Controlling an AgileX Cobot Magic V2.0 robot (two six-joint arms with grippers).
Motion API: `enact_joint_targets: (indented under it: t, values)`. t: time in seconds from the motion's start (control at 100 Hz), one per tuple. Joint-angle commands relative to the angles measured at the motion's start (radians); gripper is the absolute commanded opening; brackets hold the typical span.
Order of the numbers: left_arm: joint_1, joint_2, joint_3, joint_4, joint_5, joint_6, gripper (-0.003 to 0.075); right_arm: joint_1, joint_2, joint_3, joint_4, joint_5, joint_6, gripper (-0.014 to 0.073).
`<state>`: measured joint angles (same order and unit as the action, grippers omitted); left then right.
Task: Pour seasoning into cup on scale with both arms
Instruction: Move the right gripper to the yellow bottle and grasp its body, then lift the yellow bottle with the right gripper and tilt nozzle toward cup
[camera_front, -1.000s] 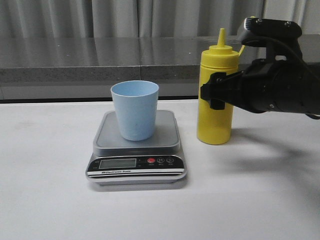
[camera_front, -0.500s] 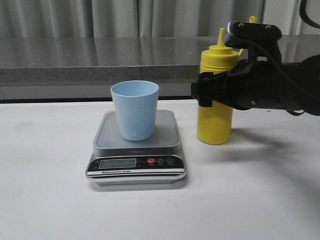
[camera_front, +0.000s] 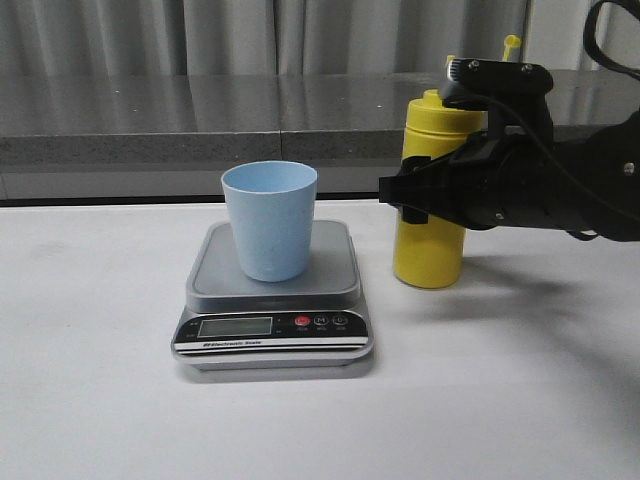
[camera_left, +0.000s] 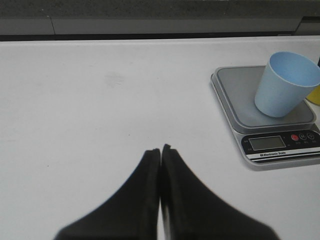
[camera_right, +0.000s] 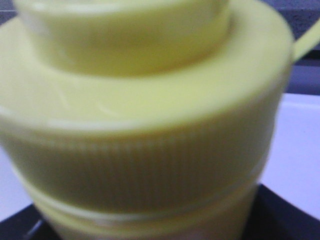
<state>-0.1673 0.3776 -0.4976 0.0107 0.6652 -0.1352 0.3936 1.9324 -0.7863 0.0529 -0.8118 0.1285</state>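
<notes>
Front view first: plain white desk (camera_front: 520, 400), matte, bare apart from the few things on it. Behind it runs a grey stone-looking ledge (camera_front: 200, 125), and behind that hang grey curtains (camera_front: 250, 35).

Count is easy. One scale (camera_front: 275, 300), silver-grey with a black front panel, an LCD and a red button, sitting around the middle of the desk. One pale blue cup (camera_front: 269, 220) standing upright on the scale's platform, mouth open to the top. One yellow seasoning bottle (camera_front: 428, 250) standing upright on the desk just to the right of the scale, not touching it. Two arms, mine.

My right end effector (camera_front: 415, 195) is up at the bottle's upper body, coming in from the right, with its black fingers either side of the bottle. From the right wrist view I only get a blurry wall of yellow ribbed cap filling everything, so I can't tell whether the fingers are actually pressing on it or just sitting around it.

My left end effector (camera_left: 161, 150) is clenched, fingers pressed together with nothing between them, over bare desk well to the left of the scale. It doesn't show up in the front view.
</notes>
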Motion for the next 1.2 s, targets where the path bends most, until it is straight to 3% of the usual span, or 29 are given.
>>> enact_joint_targets:
  t: [0.0, 0.12, 0.37, 0.52, 0.89, 1.19]
  values:
    - [0.003, 0.006, -0.027, -0.004, -0.071, -0.011, -0.002, 0.002, -0.042, -0.023, -0.016, -0.088, -0.002, 0.0332]
    - [0.003, 0.006, -0.027, -0.004, -0.071, -0.011, -0.002, 0.002, -0.042, -0.023, -0.016, -0.088, -0.002, 0.0254]
    - [0.003, 0.006, -0.027, -0.004, -0.071, -0.011, -0.002, 0.002, -0.075, -0.023, -0.045, -0.062, -0.012, 0.0255]
    - [0.003, 0.006, -0.027, -0.004, -0.071, -0.011, -0.002, 0.002, -0.127, -0.028, -0.09, -0.005, -0.108, 0.0255]
    - [0.003, 0.006, -0.027, -0.004, -0.071, -0.011, -0.002, 0.002, -0.221, -0.152, -0.172, 0.47, -0.322, 0.0255]
    - [0.003, 0.006, -0.027, -0.004, -0.071, -0.011, -0.002, 0.003, -0.228, -0.301, -0.366, 0.801, -0.442, 0.0255]
